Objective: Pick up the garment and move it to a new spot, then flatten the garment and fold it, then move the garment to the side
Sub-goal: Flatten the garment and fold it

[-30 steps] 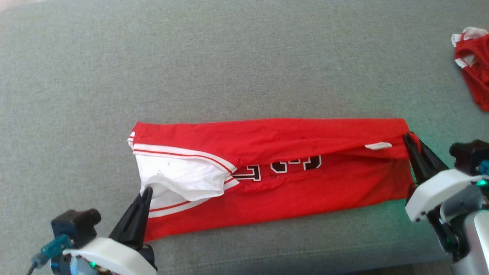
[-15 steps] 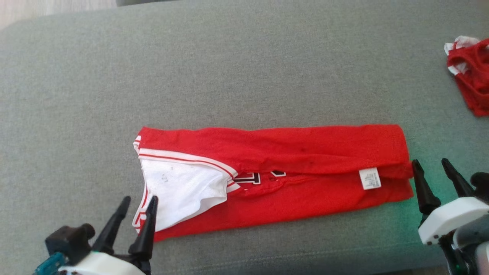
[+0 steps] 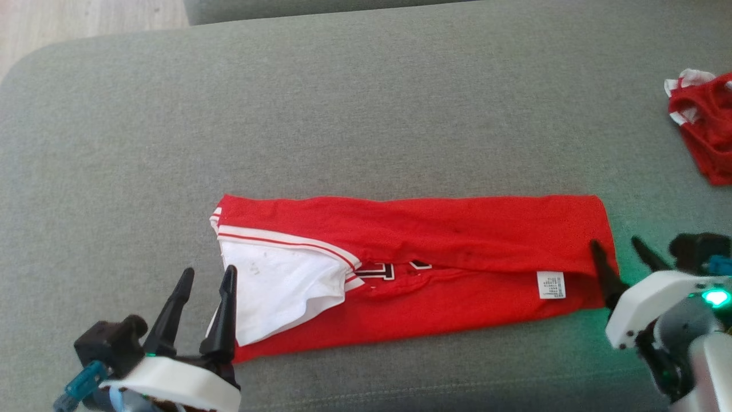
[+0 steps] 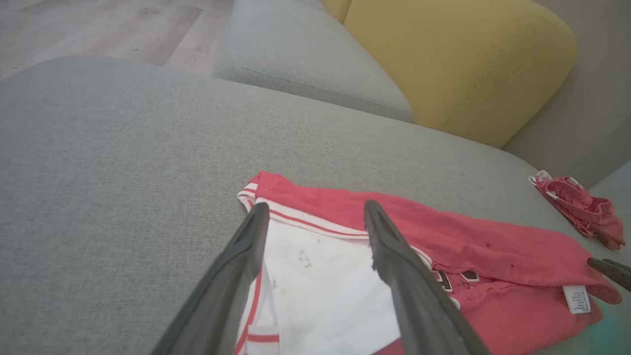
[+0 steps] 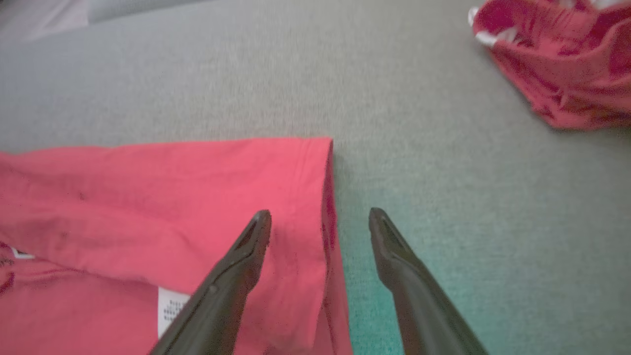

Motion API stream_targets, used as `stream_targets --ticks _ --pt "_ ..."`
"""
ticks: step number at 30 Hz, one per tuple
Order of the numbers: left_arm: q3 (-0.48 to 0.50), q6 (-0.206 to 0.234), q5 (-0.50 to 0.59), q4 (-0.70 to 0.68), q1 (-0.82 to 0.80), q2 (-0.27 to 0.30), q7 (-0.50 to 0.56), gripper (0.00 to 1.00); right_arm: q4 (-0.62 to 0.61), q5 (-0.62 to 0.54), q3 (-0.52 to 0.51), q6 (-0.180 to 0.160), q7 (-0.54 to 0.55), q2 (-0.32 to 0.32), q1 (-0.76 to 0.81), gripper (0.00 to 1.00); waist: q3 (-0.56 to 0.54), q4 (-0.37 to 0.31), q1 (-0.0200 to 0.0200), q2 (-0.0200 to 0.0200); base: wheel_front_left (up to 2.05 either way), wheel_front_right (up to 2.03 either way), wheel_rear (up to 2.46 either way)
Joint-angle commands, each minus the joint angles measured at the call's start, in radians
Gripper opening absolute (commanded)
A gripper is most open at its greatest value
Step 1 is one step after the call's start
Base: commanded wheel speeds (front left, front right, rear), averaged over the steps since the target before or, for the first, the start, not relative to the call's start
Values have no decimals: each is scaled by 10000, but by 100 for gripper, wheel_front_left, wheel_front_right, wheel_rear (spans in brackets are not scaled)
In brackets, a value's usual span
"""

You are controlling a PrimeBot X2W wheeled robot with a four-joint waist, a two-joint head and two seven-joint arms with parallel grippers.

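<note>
The garment [image 3: 457, 229] lies folded long, red with white lining, seemingly lettered; left gripper [image 3: 209, 270] and right gripper [image 3: 615, 242] gape empty.

Blk fingers [image 3: 225, 312], wht wrist shells [image 3: 171, 380], green LED [image 3: 715, 297].

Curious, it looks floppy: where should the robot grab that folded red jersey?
Pinch the short ends of the red jersey, left gripper from the left, right gripper from the right: it lies as a long narrow strip, so a middle grip would likely sag.
</note>
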Motion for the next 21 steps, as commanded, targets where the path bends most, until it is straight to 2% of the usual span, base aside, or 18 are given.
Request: stream_targets --ticks 1,17,18,19,21 --pt "294 34 69 -249 -482 21 -148 100 -178 56 238 -9 57 -294 -227 100 -7 37 1 -1 0 0 0" --pt "523 205 121 114 -621 97 -506 100 2009 501 922 -9 1061 -315 -1116 98 2 221 1 -1 0 0 0" --pt "537 215 122 125 -637 104 -517 100 2117 562 989 -9 1164 -326 -1191 76 9 224 1 -1 0 0 0" --pt "544 223 127 138 -653 111 -526 100 2224 634 1044 -9 1271 -327 -1258 48 14 227 1 -1 0 0 0" --pt "549 236 130 166 -679 117 -539 100 2422 851 1162 -9 1478 -314 -1386 33 19 231 1 -1 0 0 0"
